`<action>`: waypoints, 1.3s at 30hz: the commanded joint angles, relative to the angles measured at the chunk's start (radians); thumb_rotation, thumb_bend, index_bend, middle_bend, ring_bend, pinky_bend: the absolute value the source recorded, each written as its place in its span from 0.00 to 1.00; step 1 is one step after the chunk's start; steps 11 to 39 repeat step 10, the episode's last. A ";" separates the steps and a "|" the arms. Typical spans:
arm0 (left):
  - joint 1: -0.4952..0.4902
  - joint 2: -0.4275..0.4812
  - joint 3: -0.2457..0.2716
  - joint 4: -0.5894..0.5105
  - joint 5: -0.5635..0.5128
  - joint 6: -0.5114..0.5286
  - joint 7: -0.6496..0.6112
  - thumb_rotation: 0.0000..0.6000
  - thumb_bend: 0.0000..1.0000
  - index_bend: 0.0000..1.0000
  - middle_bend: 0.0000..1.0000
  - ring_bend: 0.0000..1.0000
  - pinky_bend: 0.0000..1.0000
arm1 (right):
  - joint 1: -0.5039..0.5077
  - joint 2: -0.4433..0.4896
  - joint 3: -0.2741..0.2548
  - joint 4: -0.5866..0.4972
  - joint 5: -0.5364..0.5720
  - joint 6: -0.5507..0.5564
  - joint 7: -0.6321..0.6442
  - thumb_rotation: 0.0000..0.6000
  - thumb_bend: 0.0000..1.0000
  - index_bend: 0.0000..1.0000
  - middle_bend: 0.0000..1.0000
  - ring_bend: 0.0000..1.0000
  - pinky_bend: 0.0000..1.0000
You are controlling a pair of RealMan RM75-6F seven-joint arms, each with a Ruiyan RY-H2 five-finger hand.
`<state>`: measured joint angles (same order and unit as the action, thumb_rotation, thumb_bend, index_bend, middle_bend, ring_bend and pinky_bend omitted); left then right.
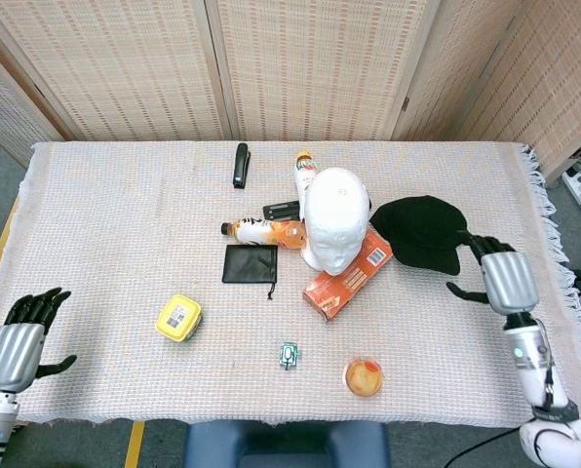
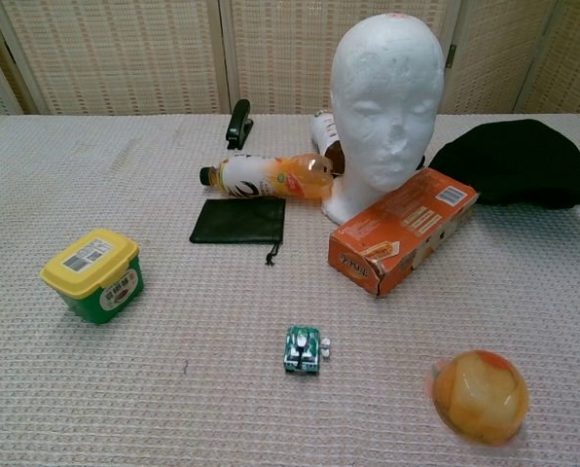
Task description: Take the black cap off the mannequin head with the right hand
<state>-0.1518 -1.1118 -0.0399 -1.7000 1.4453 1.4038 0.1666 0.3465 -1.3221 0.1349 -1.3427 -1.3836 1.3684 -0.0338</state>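
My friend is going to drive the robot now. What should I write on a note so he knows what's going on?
Right robot hand: open, holding nothing, just right of the black cap, not touching it.
Left robot hand: open and idle at the near left edge of the table.
Black cap: off the mannequin head, lying on the table to the head's right, behind the orange box.
Mannequin head: upright and bare.
Done: the cap is off and set down.
Left: nothing on the cap itself; at most, bring the right robot hand back to rest.
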 commanded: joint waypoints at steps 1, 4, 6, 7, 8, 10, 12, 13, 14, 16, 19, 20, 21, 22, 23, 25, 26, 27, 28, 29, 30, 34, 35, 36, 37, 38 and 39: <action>0.000 -0.008 -0.003 0.006 0.002 0.004 0.000 1.00 0.11 0.16 0.14 0.15 0.14 | -0.106 0.060 -0.051 -0.104 -0.044 0.122 -0.026 0.82 0.17 0.22 0.33 0.30 0.45; 0.000 -0.018 -0.007 0.013 0.004 0.011 0.000 1.00 0.11 0.16 0.14 0.15 0.14 | -0.157 0.089 -0.088 -0.149 -0.077 0.170 -0.026 0.83 0.17 0.22 0.33 0.29 0.45; 0.002 -0.029 -0.012 0.021 0.006 0.024 -0.002 1.00 0.11 0.16 0.14 0.15 0.14 | -0.187 0.102 -0.105 -0.169 -0.088 0.195 -0.024 0.82 0.17 0.21 0.33 0.27 0.45; 0.003 -0.035 -0.015 0.026 0.008 0.030 -0.003 1.00 0.11 0.16 0.14 0.15 0.14 | -0.198 0.101 -0.107 -0.172 -0.094 0.211 -0.024 0.82 0.17 0.20 0.33 0.26 0.44; 0.004 -0.041 -0.017 0.031 0.010 0.037 -0.004 1.00 0.11 0.16 0.14 0.15 0.14 | -0.210 0.097 -0.108 -0.172 -0.098 0.228 -0.023 0.82 0.17 0.20 0.33 0.26 0.44; 0.007 -0.056 -0.022 0.044 0.015 0.054 -0.005 1.00 0.11 0.16 0.14 0.15 0.14 | -0.232 0.084 -0.109 -0.170 -0.102 0.255 -0.018 0.82 0.17 0.20 0.33 0.25 0.43; 0.007 -0.056 -0.022 0.044 0.015 0.054 -0.005 1.00 0.11 0.16 0.14 0.15 0.14 | -0.232 0.084 -0.109 -0.170 -0.102 0.255 -0.018 0.82 0.17 0.20 0.33 0.25 0.43; 0.007 -0.056 -0.022 0.044 0.015 0.054 -0.005 1.00 0.11 0.16 0.14 0.15 0.14 | -0.232 0.084 -0.109 -0.170 -0.102 0.255 -0.018 0.82 0.17 0.20 0.33 0.25 0.43; 0.007 -0.056 -0.022 0.044 0.015 0.054 -0.005 1.00 0.11 0.16 0.14 0.15 0.14 | -0.232 0.084 -0.109 -0.170 -0.102 0.255 -0.018 0.82 0.17 0.20 0.33 0.25 0.43; 0.007 -0.056 -0.022 0.044 0.015 0.054 -0.005 1.00 0.11 0.16 0.14 0.15 0.14 | -0.232 0.084 -0.109 -0.170 -0.102 0.255 -0.018 0.82 0.17 0.20 0.33 0.25 0.43; 0.007 -0.056 -0.022 0.044 0.015 0.054 -0.005 1.00 0.11 0.16 0.14 0.15 0.14 | -0.232 0.084 -0.109 -0.170 -0.102 0.255 -0.018 0.82 0.17 0.20 0.33 0.25 0.43; 0.007 -0.056 -0.022 0.044 0.015 0.054 -0.005 1.00 0.11 0.16 0.14 0.15 0.14 | -0.232 0.084 -0.109 -0.170 -0.102 0.255 -0.018 0.82 0.17 0.20 0.33 0.25 0.43; 0.007 -0.056 -0.022 0.044 0.015 0.054 -0.005 1.00 0.11 0.16 0.14 0.15 0.14 | -0.232 0.084 -0.109 -0.170 -0.102 0.255 -0.018 0.82 0.17 0.20 0.33 0.25 0.43; 0.007 -0.056 -0.022 0.044 0.015 0.054 -0.005 1.00 0.11 0.16 0.14 0.15 0.14 | -0.232 0.084 -0.109 -0.170 -0.102 0.255 -0.018 0.82 0.17 0.20 0.33 0.25 0.43; 0.007 -0.056 -0.022 0.044 0.015 0.054 -0.005 1.00 0.11 0.16 0.14 0.15 0.14 | -0.232 0.084 -0.109 -0.170 -0.102 0.255 -0.018 0.82 0.17 0.20 0.33 0.25 0.43; 0.007 -0.056 -0.022 0.044 0.015 0.054 -0.005 1.00 0.11 0.16 0.14 0.15 0.14 | -0.232 0.084 -0.109 -0.170 -0.102 0.255 -0.018 0.82 0.17 0.20 0.33 0.25 0.43; 0.007 -0.056 -0.022 0.044 0.015 0.054 -0.005 1.00 0.11 0.16 0.14 0.15 0.14 | -0.232 0.084 -0.109 -0.170 -0.102 0.255 -0.018 0.82 0.17 0.20 0.33 0.25 0.43; 0.007 -0.056 -0.022 0.044 0.015 0.054 -0.005 1.00 0.11 0.16 0.14 0.15 0.14 | -0.232 0.084 -0.109 -0.170 -0.102 0.255 -0.018 0.82 0.17 0.20 0.33 0.25 0.43; 0.007 -0.056 -0.022 0.044 0.015 0.054 -0.005 1.00 0.11 0.16 0.14 0.15 0.14 | -0.232 0.084 -0.109 -0.170 -0.102 0.255 -0.018 0.82 0.17 0.20 0.33 0.25 0.43; 0.007 -0.056 -0.022 0.044 0.015 0.054 -0.005 1.00 0.11 0.16 0.14 0.15 0.14 | -0.232 0.084 -0.109 -0.170 -0.102 0.255 -0.018 0.82 0.17 0.20 0.33 0.25 0.43; 0.007 -0.056 -0.022 0.044 0.015 0.054 -0.005 1.00 0.11 0.16 0.14 0.15 0.14 | -0.232 0.084 -0.109 -0.170 -0.102 0.255 -0.018 0.82 0.17 0.20 0.33 0.25 0.43; 0.007 -0.056 -0.022 0.044 0.015 0.054 -0.005 1.00 0.11 0.16 0.14 0.15 0.14 | -0.232 0.084 -0.109 -0.170 -0.102 0.255 -0.018 0.82 0.17 0.20 0.33 0.25 0.43; 0.007 -0.056 -0.022 0.044 0.015 0.054 -0.005 1.00 0.11 0.16 0.14 0.15 0.14 | -0.232 0.084 -0.109 -0.170 -0.102 0.255 -0.018 0.82 0.17 0.20 0.33 0.25 0.43; 0.007 -0.056 -0.022 0.044 0.015 0.054 -0.005 1.00 0.11 0.16 0.14 0.15 0.14 | -0.232 0.084 -0.109 -0.170 -0.102 0.255 -0.018 0.82 0.17 0.20 0.33 0.25 0.43; 0.007 -0.056 -0.022 0.044 0.015 0.054 -0.005 1.00 0.11 0.16 0.14 0.15 0.14 | -0.232 0.084 -0.109 -0.170 -0.102 0.255 -0.018 0.82 0.17 0.20 0.33 0.25 0.43; 0.007 -0.056 -0.022 0.044 0.015 0.054 -0.005 1.00 0.11 0.16 0.14 0.15 0.14 | -0.232 0.084 -0.109 -0.170 -0.102 0.255 -0.018 0.82 0.17 0.20 0.33 0.25 0.43; 0.007 -0.056 -0.022 0.044 0.015 0.054 -0.005 1.00 0.11 0.16 0.14 0.15 0.14 | -0.232 0.084 -0.109 -0.170 -0.102 0.255 -0.018 0.82 0.17 0.20 0.33 0.25 0.43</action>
